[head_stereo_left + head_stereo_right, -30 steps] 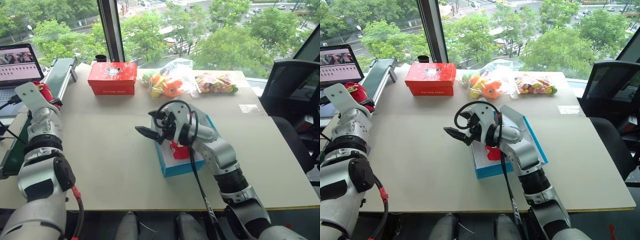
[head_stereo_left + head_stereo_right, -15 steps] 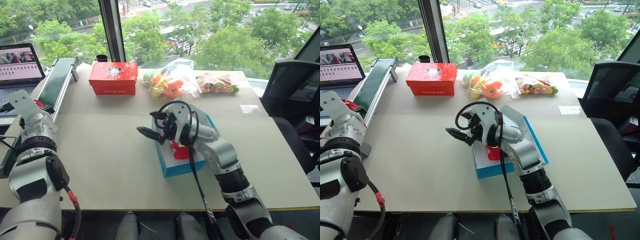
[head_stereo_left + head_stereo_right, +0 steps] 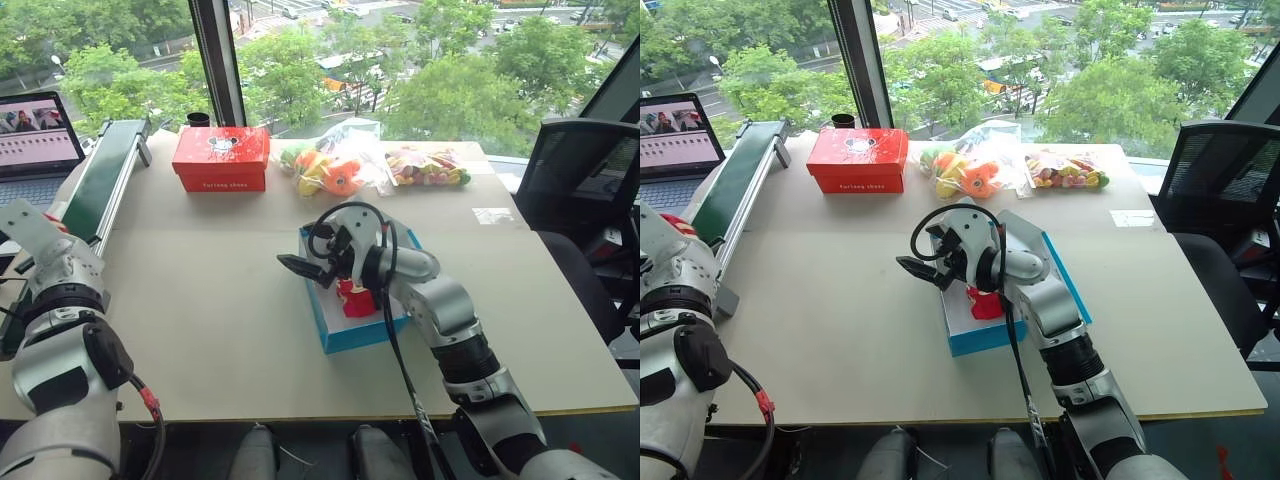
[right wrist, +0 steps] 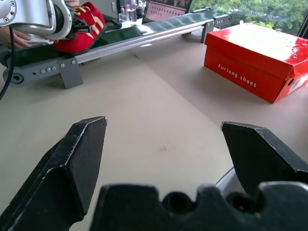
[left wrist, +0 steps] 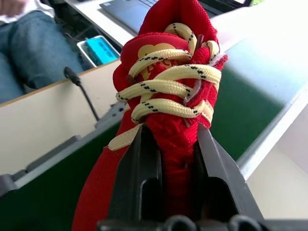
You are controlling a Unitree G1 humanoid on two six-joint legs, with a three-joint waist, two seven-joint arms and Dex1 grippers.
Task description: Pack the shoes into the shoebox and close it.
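My left gripper (image 5: pixel 169 132) is shut on a red shoe (image 5: pixel 168 96) with cream laces, its black fingers (image 5: pixel 139 168) pinching the shoe's upper over the green conveyor belt (image 3: pixel 105 170) at the far left. From the right wrist view the same shoe (image 4: pixel 85 26) sits at the left arm's tip. The blue shoebox (image 3: pixel 350 338) stands open mid-table with the other red shoe (image 3: pixel 355 298) inside. My right gripper (image 3: pixel 298 268) hovers open over the box's left edge, nothing between its fingers (image 4: pixel 82 159).
A red box (image 3: pixel 220 158) with white lettering stands at the back of the table, beside two clear bags of colourful toys (image 3: pixel 335 165). A laptop (image 3: pixel 35 135) is behind the conveyor, and a person's leg (image 5: pixel 33 53) shows beside it. A black chair (image 3: pixel 580 170) is at the right.
My left gripper has closed on the red shoe and drawn back and to the left along the conveyor. The right arm has held still over the box.
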